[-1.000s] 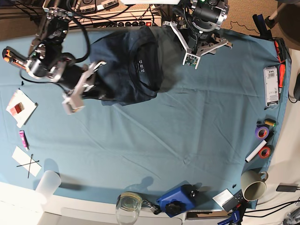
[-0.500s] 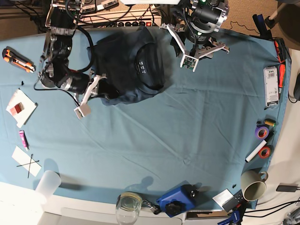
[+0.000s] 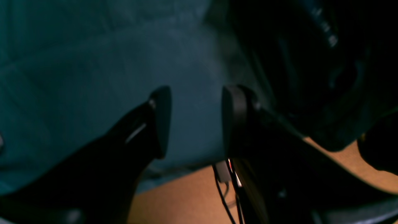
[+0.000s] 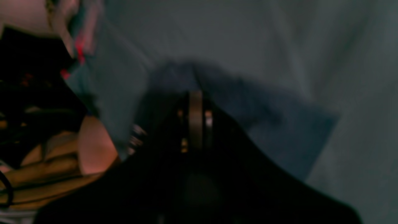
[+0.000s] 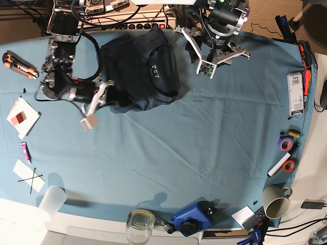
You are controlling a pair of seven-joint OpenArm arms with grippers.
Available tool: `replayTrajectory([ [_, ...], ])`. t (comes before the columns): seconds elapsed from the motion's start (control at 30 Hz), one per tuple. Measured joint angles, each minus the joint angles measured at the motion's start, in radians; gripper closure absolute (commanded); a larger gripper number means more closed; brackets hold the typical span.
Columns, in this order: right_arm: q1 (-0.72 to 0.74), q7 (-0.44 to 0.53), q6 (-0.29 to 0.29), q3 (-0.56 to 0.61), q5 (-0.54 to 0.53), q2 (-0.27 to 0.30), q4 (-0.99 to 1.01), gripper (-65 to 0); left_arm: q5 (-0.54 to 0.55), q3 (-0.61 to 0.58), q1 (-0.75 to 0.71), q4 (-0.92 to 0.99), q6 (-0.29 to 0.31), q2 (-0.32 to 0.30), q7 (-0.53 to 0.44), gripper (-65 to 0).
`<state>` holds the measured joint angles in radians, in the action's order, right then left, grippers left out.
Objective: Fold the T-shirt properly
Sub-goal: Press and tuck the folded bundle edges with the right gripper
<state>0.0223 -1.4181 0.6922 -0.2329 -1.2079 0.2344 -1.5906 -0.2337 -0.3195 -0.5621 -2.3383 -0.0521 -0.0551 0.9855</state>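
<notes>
The dark slate-blue T-shirt (image 5: 140, 71) lies bunched at the back middle of the teal tablecloth (image 5: 168, 143), collar and white neck label facing up. My right gripper (image 5: 108, 99) is at the shirt's lower left edge. In the blurred right wrist view its jaws are together (image 4: 196, 118) with dark blue cloth (image 4: 255, 115) at their tips. My left gripper (image 5: 210, 51) hovers just right of the shirt. In the left wrist view it is open (image 3: 192, 121) over bare tablecloth, with the shirt (image 3: 311, 62) dark to its right.
An orange box cutter (image 5: 13, 64), paper notes (image 5: 23, 117) and a plastic cup (image 5: 51, 201) sit at the left. A glass (image 5: 140, 222), a blue device (image 5: 191, 217) and a mug (image 5: 276, 201) stand along the front. Tape rolls (image 5: 285, 144) lie at the right edge.
My right arm has come down at the shirt, and the shirt's lower left edge has bunched tighter. The left gripper has barely moved.
</notes>
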Motion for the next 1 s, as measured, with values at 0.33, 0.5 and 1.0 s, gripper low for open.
replayTrajectory([
  [0.33, -0.108, -0.004, 0.004, -0.049, -0.103, 0.001, -0.084, 0.0, -0.062, 0.000, 0.000, 0.000, 0.000, 0.000, -0.004, -25.3],
  [0.5, -0.190, 0.005, 0.004, -0.051, -0.129, 0.001, -0.084, 0.0, -0.104, 0.000, 0.000, 0.000, -0.025, 0.000, -0.004, -25.3],
  [1.0, -0.245, 0.008, 0.003, -0.049, 0.068, 0.006, -0.084, 0.0, -0.227, 0.000, 0.003, 0.046, -0.027, -0.001, -0.004, -9.9],
])
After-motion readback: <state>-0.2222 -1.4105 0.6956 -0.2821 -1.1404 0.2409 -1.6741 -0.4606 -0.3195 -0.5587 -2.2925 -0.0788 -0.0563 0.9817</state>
